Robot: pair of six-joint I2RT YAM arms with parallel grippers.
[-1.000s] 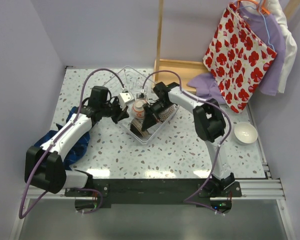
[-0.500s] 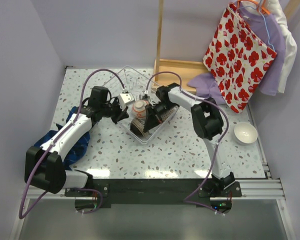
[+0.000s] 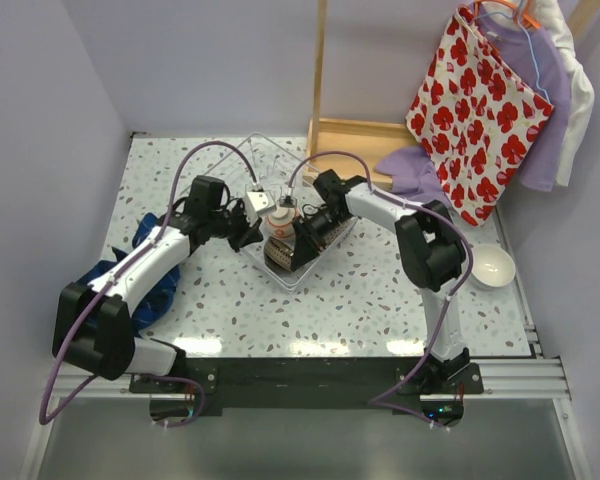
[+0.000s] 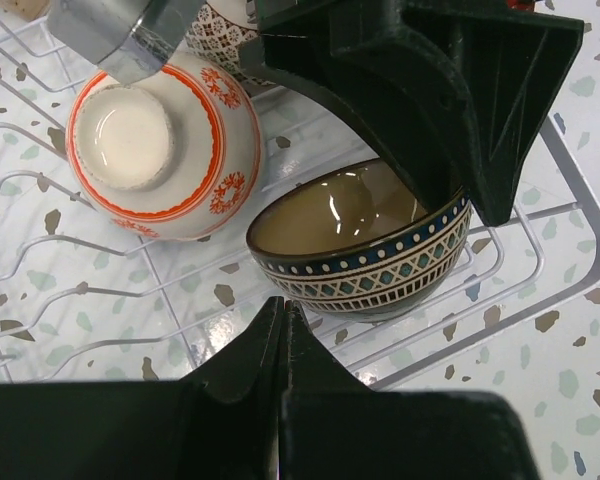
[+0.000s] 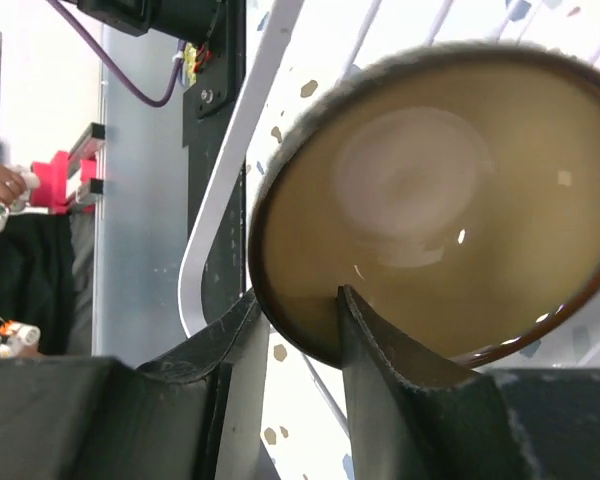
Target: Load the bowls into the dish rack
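Note:
The white wire dish rack (image 3: 242, 152) stands mid-table. A brown glazed bowl with a net-patterned band (image 4: 365, 245) leans on its side at the rack's near end (image 4: 545, 262), beside a red-patterned bowl (image 4: 165, 150) lying foot-outward. My right gripper (image 5: 298, 298) is open, one finger inside this brown bowl (image 5: 430, 190) and one outside its rim. My left gripper (image 4: 282, 305) is shut on nothing, its tip just in front of the bowl's outer wall. A white bowl (image 3: 491, 265) sits on the table at the far right.
A shallow wooden box (image 3: 355, 140) lies behind the rack, with purple cloth (image 3: 415, 172) and a hanging red-flowered bag (image 3: 477, 105) to the right. A blue cloth (image 3: 145, 280) lies under the left arm. Both arms meet over the rack's near end.
My right gripper's jaws have spread apart around the brown bowl's rim, and the bowl now rests in the rack. The left gripper has barely moved.

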